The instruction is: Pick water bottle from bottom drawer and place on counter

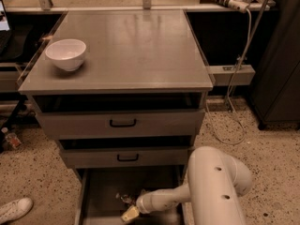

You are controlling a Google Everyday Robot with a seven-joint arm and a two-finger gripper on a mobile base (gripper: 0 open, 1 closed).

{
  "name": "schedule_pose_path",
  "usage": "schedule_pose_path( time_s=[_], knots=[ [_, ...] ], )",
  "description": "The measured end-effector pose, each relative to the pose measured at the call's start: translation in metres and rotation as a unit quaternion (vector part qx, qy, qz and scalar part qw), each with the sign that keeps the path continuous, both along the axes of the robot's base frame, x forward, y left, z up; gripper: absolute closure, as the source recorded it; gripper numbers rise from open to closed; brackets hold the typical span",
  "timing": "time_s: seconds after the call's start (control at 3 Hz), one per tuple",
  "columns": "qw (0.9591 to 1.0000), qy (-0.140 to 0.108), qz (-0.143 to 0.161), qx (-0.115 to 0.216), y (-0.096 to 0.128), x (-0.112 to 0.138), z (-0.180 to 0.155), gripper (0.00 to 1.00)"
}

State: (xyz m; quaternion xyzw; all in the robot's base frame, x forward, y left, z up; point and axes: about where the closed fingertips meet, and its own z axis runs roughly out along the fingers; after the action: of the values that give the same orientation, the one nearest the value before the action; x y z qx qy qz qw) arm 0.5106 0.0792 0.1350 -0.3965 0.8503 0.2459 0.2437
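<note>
The bottom drawer is pulled open at the foot of the cabinet, and its grey floor shows. My white arm reaches into it from the right. The gripper sits low over the drawer floor near the drawer's middle front. A small clear glinting object, which looks like the water bottle, lies on the floor right against the gripper's far side; its cap and label do not show. The counter is the flat grey top of the cabinet.
A white bowl stands on the counter's left side. Two closed grey drawers with black handles sit above the open one. A white cable hangs at the right. A white shoe lies on the floor at the left.
</note>
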Motion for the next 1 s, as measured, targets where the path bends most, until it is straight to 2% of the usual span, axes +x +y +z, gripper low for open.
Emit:
schedule_pose_path(
  time_s=[0.33, 0.67, 1.0],
  knots=[
    [0.9999, 0.010, -0.009, 0.002, -0.0016, -0.0023, -0.0175, 0.00],
    [0.9999, 0.010, -0.009, 0.002, -0.0015, -0.0022, -0.0183, 0.19],
    [0.9999, 0.010, -0.009, 0.002, -0.0015, -0.0022, -0.0183, 0.42]
  ],
)
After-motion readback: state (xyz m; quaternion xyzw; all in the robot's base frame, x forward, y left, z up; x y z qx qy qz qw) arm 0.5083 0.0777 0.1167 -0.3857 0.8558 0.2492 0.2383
